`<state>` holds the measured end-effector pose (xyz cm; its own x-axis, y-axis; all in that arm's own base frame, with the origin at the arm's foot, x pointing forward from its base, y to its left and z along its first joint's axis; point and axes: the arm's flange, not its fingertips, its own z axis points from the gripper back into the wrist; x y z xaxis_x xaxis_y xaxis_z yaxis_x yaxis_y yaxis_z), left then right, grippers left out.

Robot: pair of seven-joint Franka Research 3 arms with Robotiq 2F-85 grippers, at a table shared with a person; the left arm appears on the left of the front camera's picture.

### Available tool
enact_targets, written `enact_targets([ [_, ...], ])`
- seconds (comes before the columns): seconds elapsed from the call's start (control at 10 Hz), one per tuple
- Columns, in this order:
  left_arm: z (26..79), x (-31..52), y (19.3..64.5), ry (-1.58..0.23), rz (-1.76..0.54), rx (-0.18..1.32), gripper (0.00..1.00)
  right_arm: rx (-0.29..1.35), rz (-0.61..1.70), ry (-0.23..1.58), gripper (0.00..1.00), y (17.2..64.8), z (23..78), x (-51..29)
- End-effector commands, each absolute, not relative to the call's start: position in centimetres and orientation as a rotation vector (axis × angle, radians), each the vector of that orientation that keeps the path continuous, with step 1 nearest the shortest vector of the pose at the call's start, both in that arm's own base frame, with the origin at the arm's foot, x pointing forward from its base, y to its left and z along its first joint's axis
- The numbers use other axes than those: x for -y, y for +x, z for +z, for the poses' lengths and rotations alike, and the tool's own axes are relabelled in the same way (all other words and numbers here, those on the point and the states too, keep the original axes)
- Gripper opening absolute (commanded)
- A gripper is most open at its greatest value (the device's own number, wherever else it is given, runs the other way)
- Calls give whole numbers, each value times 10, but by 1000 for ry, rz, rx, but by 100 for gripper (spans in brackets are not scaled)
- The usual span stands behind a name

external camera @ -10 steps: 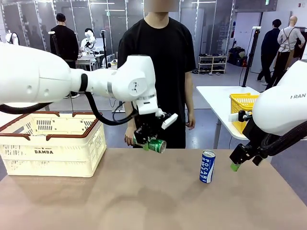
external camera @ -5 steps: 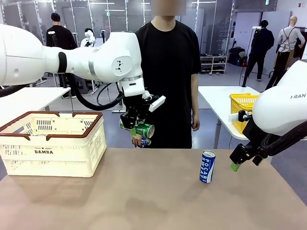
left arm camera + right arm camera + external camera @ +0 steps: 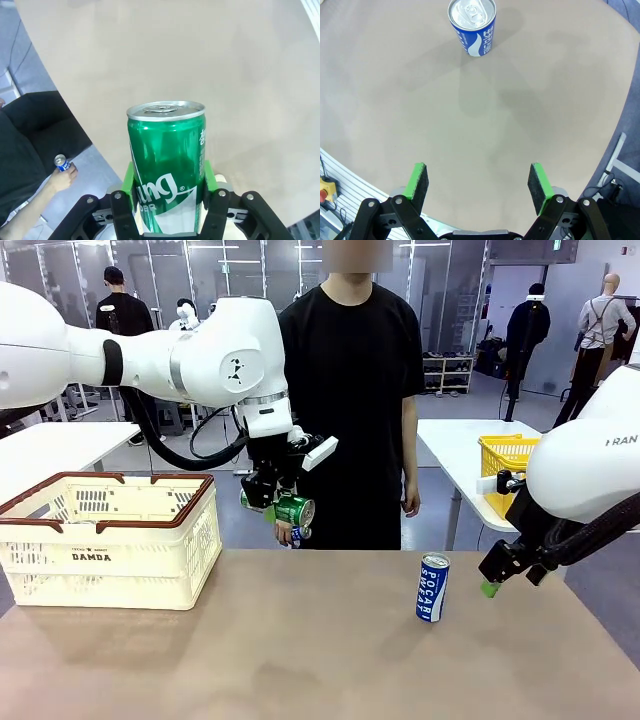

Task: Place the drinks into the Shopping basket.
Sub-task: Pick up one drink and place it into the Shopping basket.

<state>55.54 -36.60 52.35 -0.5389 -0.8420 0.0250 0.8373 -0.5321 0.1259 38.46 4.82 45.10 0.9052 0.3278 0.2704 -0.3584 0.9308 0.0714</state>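
Off to the left of our left gripper (image 3: 278, 498) stands the basket (image 3: 110, 540), its mouth open upward to take cans. Our fingers clamp a green can (image 3: 167, 165) between them, held sideways in the air for carrying. A blue can (image 3: 472, 27) stands upright ahead of our right gripper (image 3: 477, 172), whose fingers are spread wide and empty, ready, we judge, for the next grasp.

I see bare surface (image 3: 300, 650) across the near and middle stretch, free to cross. The Shopping basket (image 3: 100, 558) blocks the far left, its top open. One blue can (image 3: 432, 587) stands upright right of centre, with my right gripper (image 3: 489, 587) just right of it. By the far edge, the person's hand (image 3: 286, 533) sits just under my left gripper (image 3: 285, 508) and the green can (image 3: 297, 511) it grips.
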Motion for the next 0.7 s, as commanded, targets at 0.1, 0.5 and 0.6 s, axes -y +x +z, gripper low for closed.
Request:
enact_targets([
  [0.1,526,366,558,57,-2133,154,0,255,370,124,100,385,452,-47],
  [0.5,536,332,578,63,-2078,236,58,255,370,124,100,385,452,-47],
  [0.6,548,310,588,112,-2021,242,58,255,370,124,100,385,452,-47],
])
